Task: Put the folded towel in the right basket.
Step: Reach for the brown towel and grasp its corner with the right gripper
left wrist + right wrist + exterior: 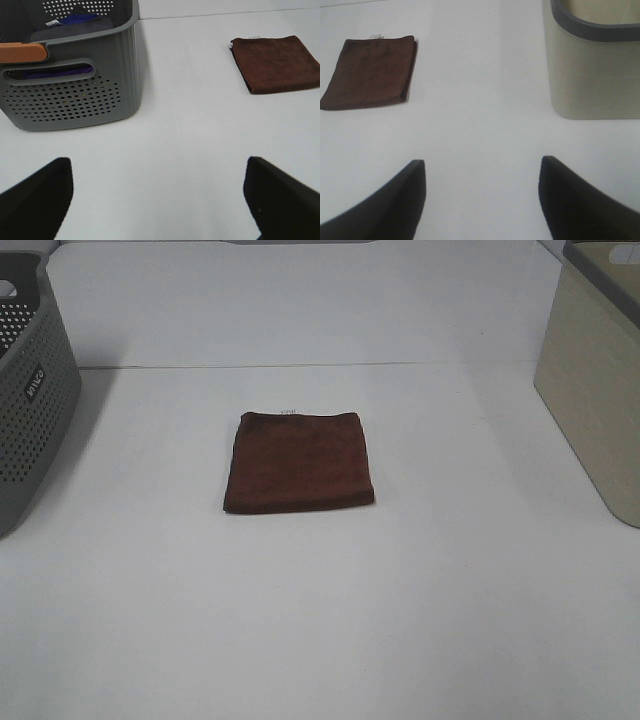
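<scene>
Grey perforated plastic forms the left basket, which seems to hold other cloths, though these are dimly seen; were the towel dropped there, the task would be failed. If only the top layer were pinched, the folded towel could be pulled open when lifted. It is laid flat at the middle of the tabletop, between the baskets; it is found well apart from the left end effector and the right end effector, both spread open and empty; the beige right basket is placed near the latter.
</scene>
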